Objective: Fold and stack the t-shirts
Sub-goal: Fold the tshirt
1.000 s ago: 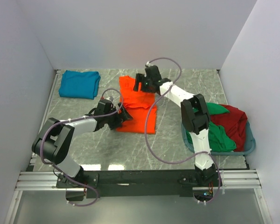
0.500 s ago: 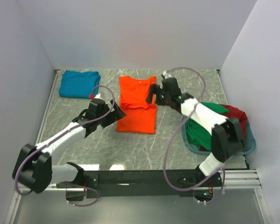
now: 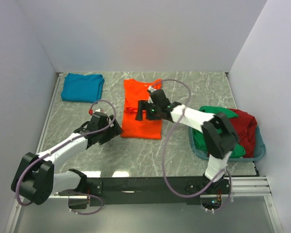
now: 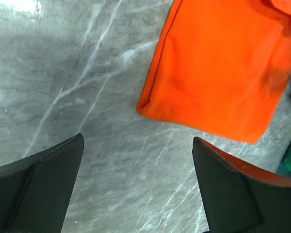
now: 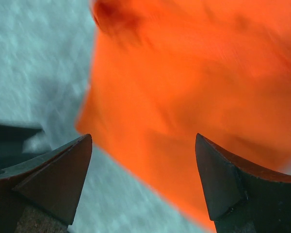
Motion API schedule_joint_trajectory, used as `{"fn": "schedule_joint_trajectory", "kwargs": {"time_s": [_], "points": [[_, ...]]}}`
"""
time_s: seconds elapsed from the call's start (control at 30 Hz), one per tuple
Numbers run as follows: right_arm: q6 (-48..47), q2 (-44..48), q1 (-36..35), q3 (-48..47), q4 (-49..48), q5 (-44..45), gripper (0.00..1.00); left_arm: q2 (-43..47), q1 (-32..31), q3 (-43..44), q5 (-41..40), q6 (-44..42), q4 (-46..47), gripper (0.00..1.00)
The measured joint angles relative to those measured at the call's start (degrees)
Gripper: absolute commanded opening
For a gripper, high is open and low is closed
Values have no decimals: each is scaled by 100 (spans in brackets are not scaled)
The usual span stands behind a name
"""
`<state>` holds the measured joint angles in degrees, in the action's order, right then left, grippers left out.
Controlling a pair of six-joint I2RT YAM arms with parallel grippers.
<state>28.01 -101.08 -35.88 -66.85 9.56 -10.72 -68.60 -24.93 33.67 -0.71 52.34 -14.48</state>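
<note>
Top external view: four t-shirts at different stages of the task. The teal shirt (image 3: pixel 82 87) lies folded into a compact rectangle at the far left corner of the desk (image 3: pixel 194 92), and by the look of it forms the base of the stack. The orange shirt (image 3: pixel 144 128) lies flat mid-desk as a long narrow panel. Its sleeves appear tucked in and a crease crosses its middle, so it reads as partly folded and not yet stacked. The green shirt (image 3: pixel 216 112) and the dark red shirt (image 3: pixel 247 124) lie crumpled together in the basket (image 3: pixel 258 151) at the right edge, untouched by folding.

The right gripper (image 3: pixel 142 110) hovers over the middle of the orange shirt with its fingers spread apart and nothing between them. The right wrist view shows orange cloth filling the gap below the fingers, with the shirt's edge and bare desk to one side, though that picture is blurred. The left gripper (image 3: pixel 114 131) is likewise spread wide and empty. The left wrist view places it over bare desk, just beside the near left corner of the orange shirt and not touching it.

Progress, as judged: about one shirt of four is finished. What remains is the closing fold of the orange shirt, its transfer onto the teal one, and the full fold-and-stack cycle for the green and dark red shirts.
</note>
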Motion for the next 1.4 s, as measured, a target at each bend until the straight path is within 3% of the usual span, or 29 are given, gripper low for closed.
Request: {"fn": "schedule_joint_trajectory", "kwargs": {"time_s": [0.33,0.57,0.67,1.0,1.23,1.4], "points": [[-59,-2798,68,-3397,435,214,93,492,48,-162,85,94,-107,99],[-179,-3091,407,-4205,890,348,93,592,63,-162,87,92,-127,99],[-254,-2468,490,-3512,828,568,94,455,68,-162,107,94,-37,93],[122,1014,452,660,157,732,92,-977,85,131,457,-13,496,68],[385,1353,380,1893,50,304,86,-1408,92,168,756,-13,957,29],[518,1353,254,2210,-31,101,77,-1563,92,168,837,-13,1095,22]]}}
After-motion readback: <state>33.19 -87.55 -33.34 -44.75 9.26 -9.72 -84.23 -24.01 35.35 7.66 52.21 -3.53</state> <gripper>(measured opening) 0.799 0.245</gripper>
